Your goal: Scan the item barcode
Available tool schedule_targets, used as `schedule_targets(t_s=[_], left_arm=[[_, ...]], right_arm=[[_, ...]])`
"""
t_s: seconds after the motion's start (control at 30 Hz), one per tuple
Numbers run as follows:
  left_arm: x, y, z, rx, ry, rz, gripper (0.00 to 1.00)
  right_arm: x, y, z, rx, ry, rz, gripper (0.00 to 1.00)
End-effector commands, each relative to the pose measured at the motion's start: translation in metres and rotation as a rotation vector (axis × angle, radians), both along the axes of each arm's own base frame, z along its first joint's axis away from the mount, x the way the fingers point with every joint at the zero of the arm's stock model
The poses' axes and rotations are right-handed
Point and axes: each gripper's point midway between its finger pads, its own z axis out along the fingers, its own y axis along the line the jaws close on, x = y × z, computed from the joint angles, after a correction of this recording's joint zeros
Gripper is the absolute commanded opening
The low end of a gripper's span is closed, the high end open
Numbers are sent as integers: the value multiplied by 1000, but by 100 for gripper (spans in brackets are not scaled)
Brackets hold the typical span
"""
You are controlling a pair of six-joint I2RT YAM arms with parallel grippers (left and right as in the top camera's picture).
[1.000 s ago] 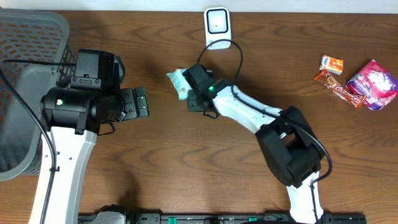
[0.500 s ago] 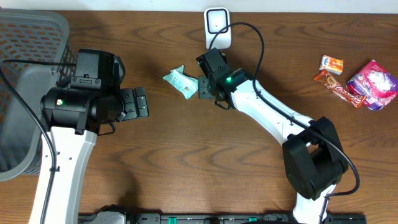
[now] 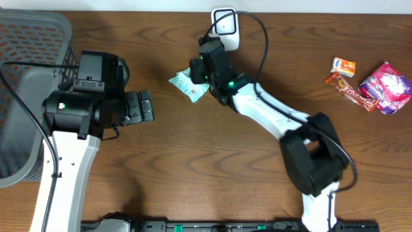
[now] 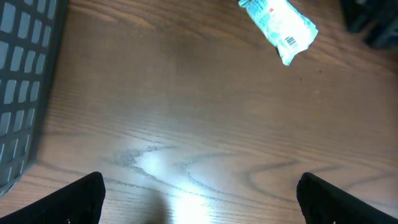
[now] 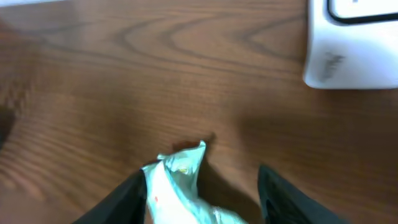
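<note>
The item, a mint-green packet [image 3: 186, 86], lies on the wooden table in front of the white scanner [image 3: 224, 26]. In the left wrist view the packet [image 4: 277, 23] shows its barcode [image 4: 290, 42] facing up. My right gripper [image 3: 197, 73] hangs over the packet's right end. In the right wrist view the packet [image 5: 177, 186] sits between the jaws of the right gripper [image 5: 202, 190], against the left finger, with a gap to the right finger, and the scanner [image 5: 351, 43] is at the top right. My left gripper [image 3: 145, 106] stands wide open left of the packet, holding nothing.
A grey mesh basket [image 3: 26, 38] fills the left edge. Far right lie an orange candy [image 3: 343, 66], a red snack bar [image 3: 351, 90] and a pink bag [image 3: 386, 87]. The arm's own black cable [image 3: 261, 38] arcs over the right arm.
The right gripper let the packet go onto the table, drew off to the right, and has now come back up and left over the packet's end. The left arm has not moved.
</note>
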Motion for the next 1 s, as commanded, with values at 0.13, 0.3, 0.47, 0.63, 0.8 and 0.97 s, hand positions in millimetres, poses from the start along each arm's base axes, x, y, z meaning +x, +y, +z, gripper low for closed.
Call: schedule_targets(t_s=[0.13, 0.3, 0.47, 0.63, 0.8, 0.97], left_arm=[[1, 3, 1, 6, 0, 14, 98], [1, 3, 1, 6, 0, 14, 98], [1, 3, 1, 6, 0, 14, 98], [1, 3, 1, 6, 0, 14, 98], [1, 3, 1, 6, 0, 14, 98], [1, 3, 1, 6, 0, 14, 98]], right_arm=[[-10, 36, -71, 34, 77, 141, 77], [-21, 41, -89, 27, 120, 201, 77], [-29, 35, -99, -3, 172, 198, 51], [-42, 25, -108, -46, 247, 193, 34], [-58, 14, -101, -85, 315, 189, 27], [-78, -5, -87, -144, 392, 172, 18]])
